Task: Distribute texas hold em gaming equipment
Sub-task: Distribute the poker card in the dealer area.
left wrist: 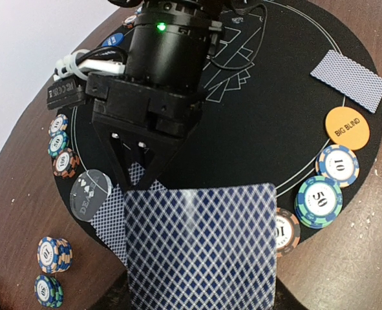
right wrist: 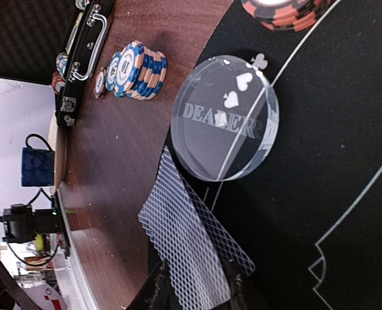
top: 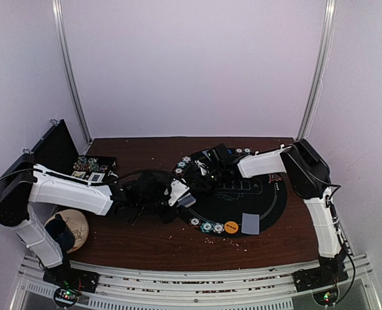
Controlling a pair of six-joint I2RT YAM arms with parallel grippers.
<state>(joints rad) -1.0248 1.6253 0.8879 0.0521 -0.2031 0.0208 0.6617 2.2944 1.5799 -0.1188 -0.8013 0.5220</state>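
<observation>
- One at a time: straddled one of two overlapping cards with right gripper (right wrist: 202,290), lower centre, just below dealer button (right wrist: 224,116); could not tell whether pinched or freed.
- Clamped deck (left wrist: 200,248) in left gripper (top: 180,192), bottom centre.
- Needed straight lift, leaving card flat.

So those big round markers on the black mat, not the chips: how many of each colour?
orange Big Blind disc: 1
blue disc: 1
clear Dealer button: 1
Total: 3
</observation>
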